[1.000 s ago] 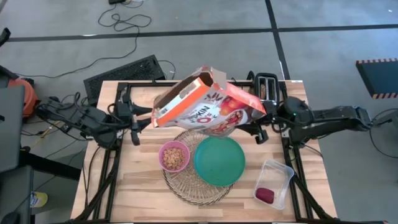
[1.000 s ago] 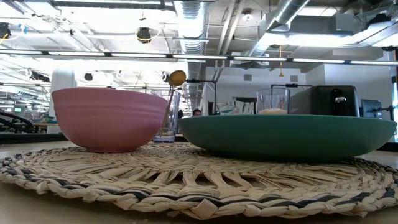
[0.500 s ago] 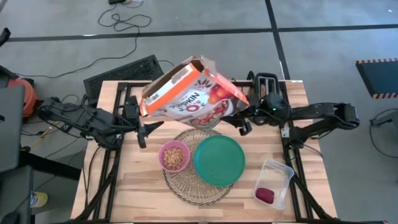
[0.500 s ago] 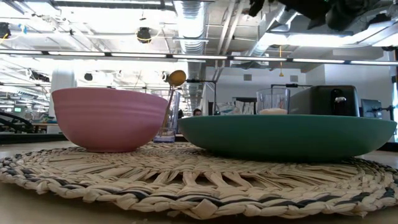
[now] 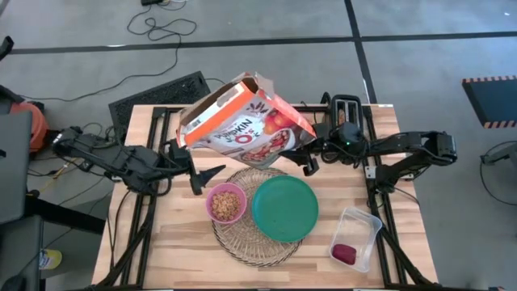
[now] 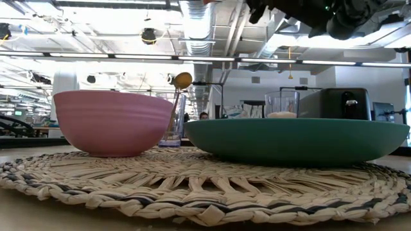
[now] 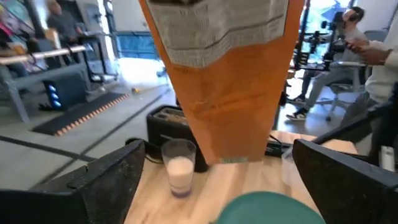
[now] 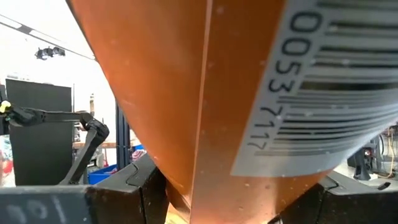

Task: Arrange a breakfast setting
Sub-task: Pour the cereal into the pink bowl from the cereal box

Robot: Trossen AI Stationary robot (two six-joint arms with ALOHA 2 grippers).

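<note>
An orange cereal box (image 5: 242, 129) hangs tilted over the table's far middle, its open top (image 5: 212, 107) toward the left. My right gripper (image 5: 307, 158) is shut on its lower end. My left gripper (image 5: 207, 175) stands open just left of the pink bowl (image 5: 226, 202), apart from the box and with nothing between its fingers (image 7: 106, 180). The bowl holds cereal and sits beside the teal plate (image 5: 284, 208), both on the round wicker mat (image 5: 252, 241). A gold spoon (image 6: 182, 81) stands in a glass behind them. A dark-red fruit (image 5: 344, 253) lies in a clear tub (image 5: 357, 234). My right gripper pinches the cereal box's closed bottom end (image 8: 205, 180) between its two fingers (image 8: 134, 186), one on each side of the box. It comes about level from the table's right. The box is lifted clear of the table and tilted, its open top up and to the left.
A black toaster (image 5: 347, 113) stands at the far right edge behind my right arm. A glass with something white in it (image 7: 179, 165) stands near it. The clear tub sits at the near right. Bare wood lies at the near left (image 5: 161, 242).
My left gripper has opened wide and gone toward the table's right and near side, up to the pink bowl. My right gripper has carried the cereal box toward the table's left; the box stays lifted and tilted, its open top now farther left.
</note>
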